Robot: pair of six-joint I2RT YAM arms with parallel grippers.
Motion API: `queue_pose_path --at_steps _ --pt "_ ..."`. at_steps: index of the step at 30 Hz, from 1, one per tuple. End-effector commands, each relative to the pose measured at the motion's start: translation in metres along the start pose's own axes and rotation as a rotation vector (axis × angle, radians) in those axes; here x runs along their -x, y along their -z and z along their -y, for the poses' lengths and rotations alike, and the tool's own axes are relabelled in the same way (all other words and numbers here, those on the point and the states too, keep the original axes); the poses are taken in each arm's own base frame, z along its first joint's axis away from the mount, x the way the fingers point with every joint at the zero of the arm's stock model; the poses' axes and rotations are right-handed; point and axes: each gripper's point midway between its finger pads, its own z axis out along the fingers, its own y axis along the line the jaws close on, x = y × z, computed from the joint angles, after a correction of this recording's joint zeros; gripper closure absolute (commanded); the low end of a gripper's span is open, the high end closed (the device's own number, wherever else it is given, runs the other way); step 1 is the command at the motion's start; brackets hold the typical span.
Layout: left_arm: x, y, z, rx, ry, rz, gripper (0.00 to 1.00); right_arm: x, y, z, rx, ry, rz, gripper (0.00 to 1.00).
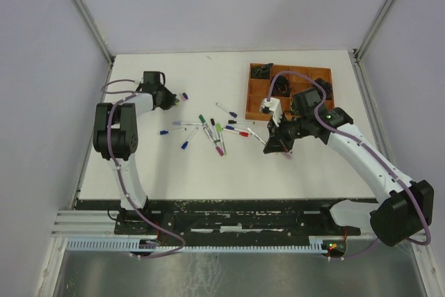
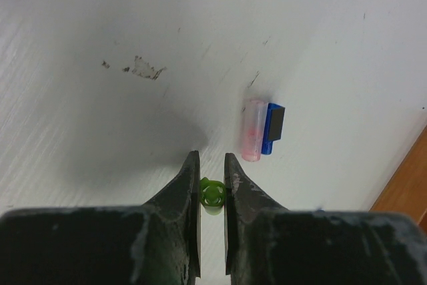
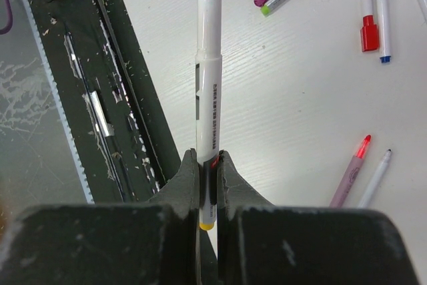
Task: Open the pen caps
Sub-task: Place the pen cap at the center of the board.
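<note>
Left jaws: nearly closed, pinching a green cap [image 2: 212, 195] | left wrist view: pink cap [image 2: 251, 128] and blue cap [image 2: 272, 127] lying side by side on the surface [image 2: 133, 18] | right jaws: clamping a white pen [image 3: 208, 85] near its yellow end; barrel print showing but unreadable | top view: loose pens [image 1: 208, 132] lying mid-surface, brown tray [image 1: 256, 106] sitting at the far right.

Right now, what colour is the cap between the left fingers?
Green; the cap shows best in the left wrist view.

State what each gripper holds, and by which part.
Left gripper: small green plastic cap, pinched across its sides. Right gripper: slim white-barrelled pen, clamped near its yellow end.
</note>
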Motion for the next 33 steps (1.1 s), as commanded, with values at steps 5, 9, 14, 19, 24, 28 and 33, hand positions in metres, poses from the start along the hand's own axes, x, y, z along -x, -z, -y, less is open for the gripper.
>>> queue_pose_path --at_steps 5,9,14,19,24,28,33 --pt "0.012 -0.010 0.015 -0.028 -0.033 -0.013 0.78 0.015 0.003 0.002 -0.007 0.043 0.036 0.98" --pt "0.016 -0.011 0.017 -0.016 -0.035 -0.009 0.74 0.015 0.003 0.001 -0.006 0.043 0.038 0.98" --pt "0.019 -0.010 0.019 -0.013 -0.038 -0.007 0.70 0.015 0.004 0.000 -0.004 0.045 0.039 0.98" --pt "0.019 -0.009 0.018 -0.007 -0.043 -0.008 0.65 0.015 0.004 0.000 -0.004 0.046 0.040 0.98" --pt "0.022 -0.007 0.021 -0.012 -0.044 -0.003 0.64 0.015 0.004 0.001 -0.005 0.048 0.039 0.99" --pt "0.027 0.000 0.026 -0.023 -0.050 0.013 0.63 0.014 0.003 0.001 -0.004 0.043 0.033 0.98" --pt "0.035 0.015 0.035 -0.046 -0.059 0.040 0.62 0.011 0.002 0.007 -0.028 0.037 0.019 0.98"
